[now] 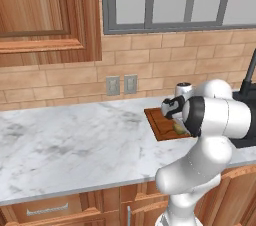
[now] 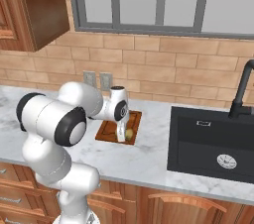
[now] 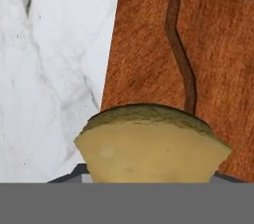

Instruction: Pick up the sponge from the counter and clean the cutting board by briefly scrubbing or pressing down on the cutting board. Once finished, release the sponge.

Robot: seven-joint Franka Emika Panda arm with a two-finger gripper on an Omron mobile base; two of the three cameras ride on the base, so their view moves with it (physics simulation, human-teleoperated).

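The robot's claw (image 2: 122, 138) is clamped on the yellow sponge (image 3: 151, 146), holding it down at the near edge of the wooden cutting board (image 3: 208, 54) on the marble counter (image 1: 70, 145), so pickup looks done, with scrubbing and letting go left.

White marble desk (image 2: 144, 161) over wooden drawers. Reddish-brown cutting board (image 2: 106, 131) lying flat on the desk, left of the black sink (image 2: 213, 146) and well apart from it. White arm reaching over the board; end effector (image 2: 124, 135) pointing down at the board's near right part, closed on a yellow sponge (image 2: 129, 134) at the board's surface. Black faucet (image 2: 241, 91) behind the sink. Two wall outlets (image 2: 97, 80) on the brick backsplash.
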